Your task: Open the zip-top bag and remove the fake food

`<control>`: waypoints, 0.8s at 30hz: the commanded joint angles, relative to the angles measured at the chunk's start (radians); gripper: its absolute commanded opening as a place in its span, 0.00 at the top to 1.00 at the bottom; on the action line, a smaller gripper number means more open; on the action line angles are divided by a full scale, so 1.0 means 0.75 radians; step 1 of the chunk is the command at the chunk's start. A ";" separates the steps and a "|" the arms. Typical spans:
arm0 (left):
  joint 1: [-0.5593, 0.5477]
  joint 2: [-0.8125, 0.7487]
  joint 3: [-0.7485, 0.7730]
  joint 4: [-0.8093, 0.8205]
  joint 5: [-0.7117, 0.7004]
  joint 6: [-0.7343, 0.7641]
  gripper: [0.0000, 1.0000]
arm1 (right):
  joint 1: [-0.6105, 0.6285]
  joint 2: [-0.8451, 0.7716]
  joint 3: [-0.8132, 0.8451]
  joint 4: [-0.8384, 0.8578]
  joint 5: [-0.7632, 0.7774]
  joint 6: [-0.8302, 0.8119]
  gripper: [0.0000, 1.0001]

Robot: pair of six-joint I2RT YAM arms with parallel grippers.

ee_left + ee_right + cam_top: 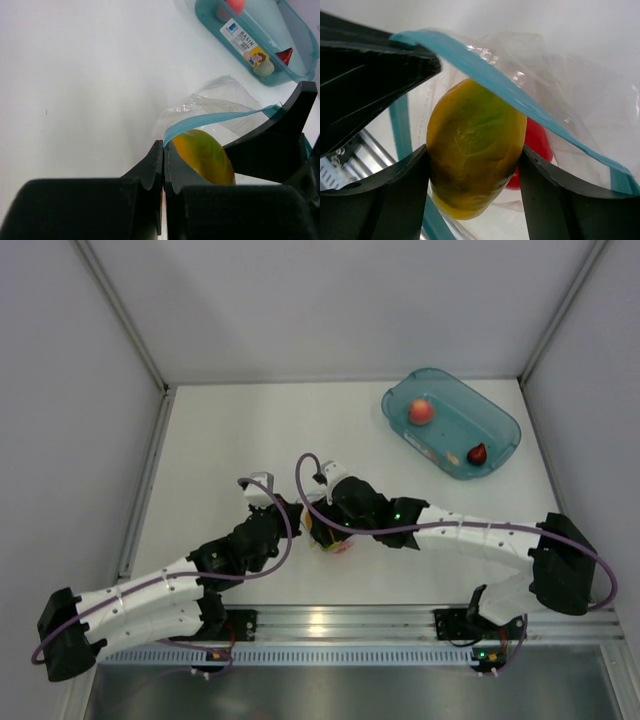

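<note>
The clear zip-top bag (pixel 220 102) lies between the two arms near the table's front, its mouth held apart. My left gripper (pixel 164 146) is shut on the bag's teal zip strip (pixel 215 119). My right gripper (pixel 472 167) reaches into the bag mouth, and both its fingers press the sides of the yellow-orange mango (pixel 470 150). A red tomato-like ball (pixel 538 142) sits deeper in the bag behind the mango. In the top view both grippers meet over the bag (pixel 330 540), which is mostly hidden under them.
A teal translucent tub (pixel 500 435) stands at the back right. It holds a pinkish peach ball (pixel 421 412) and a small dark red piece (pixel 478 453). White walls enclose the table on the left, back and right. A metal rail (pixel 330 620) runs along the front edge.
</note>
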 commanded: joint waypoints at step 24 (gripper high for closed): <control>0.003 0.028 0.144 -0.259 -0.033 -0.112 1.00 | 0.006 -0.558 -0.432 1.015 0.273 -0.068 0.91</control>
